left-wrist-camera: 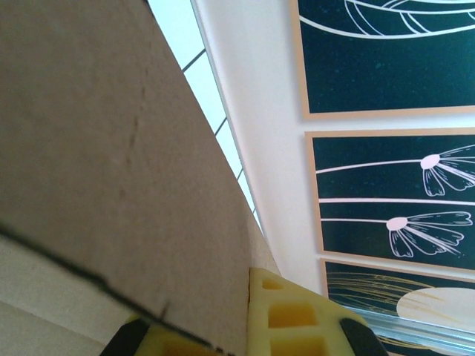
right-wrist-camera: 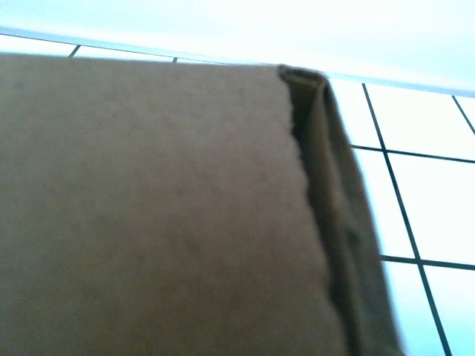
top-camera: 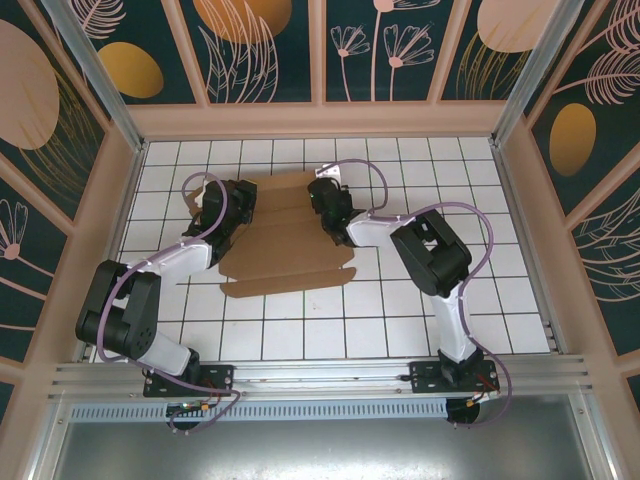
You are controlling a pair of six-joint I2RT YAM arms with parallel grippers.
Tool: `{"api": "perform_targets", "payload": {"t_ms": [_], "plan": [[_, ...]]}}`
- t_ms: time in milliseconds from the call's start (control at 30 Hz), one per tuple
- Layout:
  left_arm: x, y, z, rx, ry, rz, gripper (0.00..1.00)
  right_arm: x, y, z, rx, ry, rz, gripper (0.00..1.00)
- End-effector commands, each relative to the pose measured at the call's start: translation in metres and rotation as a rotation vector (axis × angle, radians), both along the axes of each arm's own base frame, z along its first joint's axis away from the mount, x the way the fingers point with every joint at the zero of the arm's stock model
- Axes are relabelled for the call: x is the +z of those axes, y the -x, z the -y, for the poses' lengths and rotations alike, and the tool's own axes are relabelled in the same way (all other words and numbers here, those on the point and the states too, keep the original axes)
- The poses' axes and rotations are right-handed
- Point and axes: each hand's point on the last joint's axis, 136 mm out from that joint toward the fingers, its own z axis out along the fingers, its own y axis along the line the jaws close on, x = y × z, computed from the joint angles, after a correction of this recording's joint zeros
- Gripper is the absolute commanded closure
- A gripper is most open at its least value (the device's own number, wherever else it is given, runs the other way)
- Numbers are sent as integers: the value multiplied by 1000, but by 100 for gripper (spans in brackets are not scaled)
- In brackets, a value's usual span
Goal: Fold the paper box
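Observation:
The paper box [top-camera: 285, 240] is a brown cardboard sheet lying in the middle of the white tiled table, with a long flap at its near edge. At the box's left edge my left gripper [top-camera: 226, 200] holds a cardboard panel [left-wrist-camera: 111, 148] clamped between its yellow fingers [left-wrist-camera: 297, 319], so it is shut on it. My right gripper [top-camera: 323, 196] is at the box's upper right edge. In the right wrist view the cardboard [right-wrist-camera: 148, 208] sits very close, a folded edge [right-wrist-camera: 326, 185] on its right, and it hides the fingers.
The white tiled table [top-camera: 420, 300] extends to the right of and in front of the box. Peach-framed patterned walls [top-camera: 320, 50] enclose it at the back and on both sides. A metal rail [top-camera: 320, 375] carries the arm bases along the near edge.

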Motion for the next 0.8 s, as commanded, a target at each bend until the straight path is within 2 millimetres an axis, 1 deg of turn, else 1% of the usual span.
{"api": "perform_targets", "payload": {"t_ms": [0, 33, 67, 100, 200, 233, 267, 367, 467, 533, 600, 667, 767], "plan": [[-32, 25, 19, -88, -5, -150, 100, -29, 2, 25, -87, 86, -71, 100], [-31, 25, 18, -84, -6, -149, 100, -24, 3, 22, -60, 69, -62, 100], [-31, 25, 17, -82, -9, -151, 100, -19, 4, 20, -37, 51, -48, 98], [-31, 26, 16, -77, -11, -156, 100, -14, 5, 19, -20, 39, -38, 86], [-36, 28, 12, -59, -23, -174, 100, 3, 11, 15, 64, -18, -4, 65], [-38, 29, 11, -53, -26, -182, 100, 12, 15, 16, 86, -39, 26, 56], [-40, 30, 9, -45, -32, -193, 100, 23, 21, 17, 117, -61, 58, 50], [-43, 32, 5, -27, -35, -209, 100, 44, 34, 20, 197, -107, 117, 38], [-44, 31, 4, -16, -41, -219, 100, 58, 51, 25, 268, -134, 180, 26], [-44, 31, 3, -12, -39, -221, 100, 61, 59, 30, 286, -181, 188, 24], [-45, 32, 3, -11, -39, -223, 100, 57, 68, 32, 323, -226, 182, 23], [-46, 32, 3, -10, -39, -225, 100, 46, 74, 29, 358, -228, 148, 22], [-46, 32, 5, -14, -36, -227, 100, 20, 68, 30, 323, -183, 75, 23]]}}
